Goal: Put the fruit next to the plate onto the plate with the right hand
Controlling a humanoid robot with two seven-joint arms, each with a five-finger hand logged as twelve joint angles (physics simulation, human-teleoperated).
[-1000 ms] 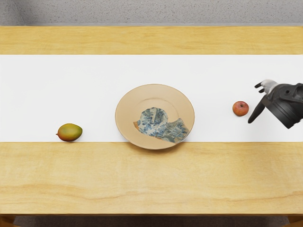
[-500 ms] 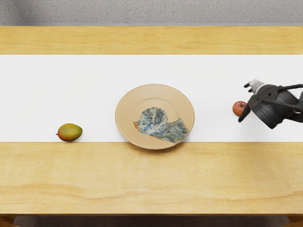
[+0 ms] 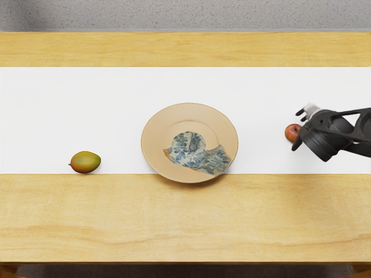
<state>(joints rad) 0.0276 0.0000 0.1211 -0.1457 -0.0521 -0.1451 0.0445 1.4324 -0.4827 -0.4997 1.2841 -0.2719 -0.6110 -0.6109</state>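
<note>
A small red apple lies on the white runner to the right of the tan plate, which has a blue-patterned patch in its middle. My right hand comes in from the right edge and sits right against the apple's right side, covering part of it. Its fingers are spread around the fruit and have not closed on it. A mango, green and red, lies far off to the left of the plate. The left arm is out of view.
The white runner crosses a wooden table. Wood strips run along the front and the back of the runner.
My right hand has moved left and slightly down, from clear of the apple to touching its right side and partly covering it. The apple, plate and mango have stayed put.
</note>
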